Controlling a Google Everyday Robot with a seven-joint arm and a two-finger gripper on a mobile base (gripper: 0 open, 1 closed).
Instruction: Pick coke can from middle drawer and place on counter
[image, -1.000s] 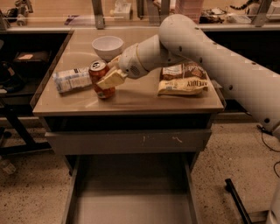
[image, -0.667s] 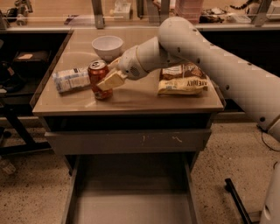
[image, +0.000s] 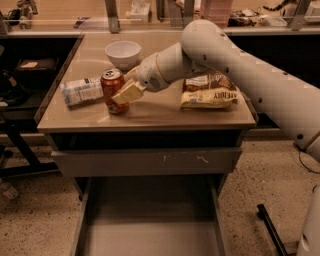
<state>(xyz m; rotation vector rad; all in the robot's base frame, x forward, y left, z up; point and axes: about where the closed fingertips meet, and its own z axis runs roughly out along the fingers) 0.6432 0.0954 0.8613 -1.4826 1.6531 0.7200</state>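
The coke can (image: 111, 82) stands upright on the counter (image: 155, 114), left of the middle, next to a plastic bottle. My gripper (image: 119, 88) reaches in from the right and is opening around the can, with one beige finger (image: 127, 92) across its front and the other hidden behind it. The middle drawer (image: 82, 220) is pulled open below, and the part of its grey floor that shows holds nothing.
A white-labelled clear bottle (image: 80, 91) lies on its side left of the can. A white bowl (image: 123, 52) stands behind it. Snack bags (image: 210, 92) lie at the right of the counter. The shut top drawer front (image: 150, 161) has white scratches. Dark shelving stands at both sides.
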